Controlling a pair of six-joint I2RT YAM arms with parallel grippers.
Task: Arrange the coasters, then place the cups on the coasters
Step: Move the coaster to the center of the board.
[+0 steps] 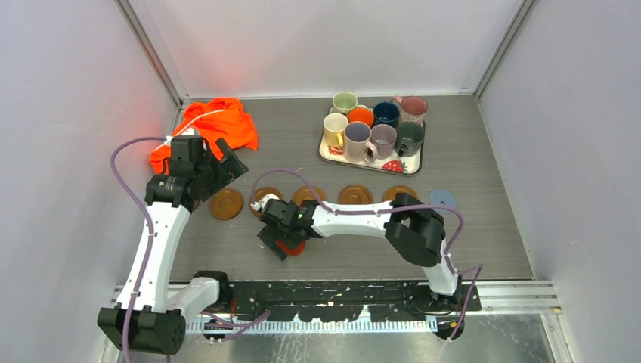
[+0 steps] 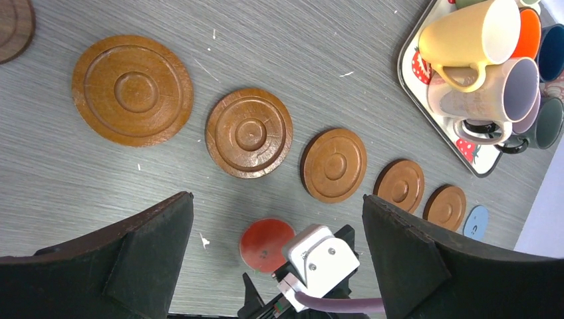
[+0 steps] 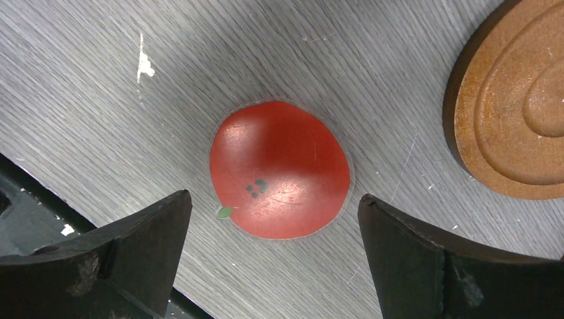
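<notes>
Several brown wooden coasters (image 1: 354, 195) lie in a row across the table, with a light-blue coaster (image 1: 442, 199) at the row's right end. A red coaster (image 3: 279, 169) lies alone nearer the front. My right gripper (image 3: 274, 195) hovers open just above it, one finger on each side, holding nothing. My left gripper (image 1: 236, 157) is open and empty above the row's left end, beside a brown coaster (image 2: 132, 90). A dark brown coaster (image 2: 13, 26) shows at the corner of the left wrist view. Several cups (image 1: 357, 141) stand together on the white strawberry-print tray (image 1: 372, 163) at the back.
An orange cloth (image 1: 219, 125) lies bunched at the back left, behind my left gripper. Grey walls close in the table on three sides. The arm bases and a black rail (image 1: 340, 295) run along the near edge.
</notes>
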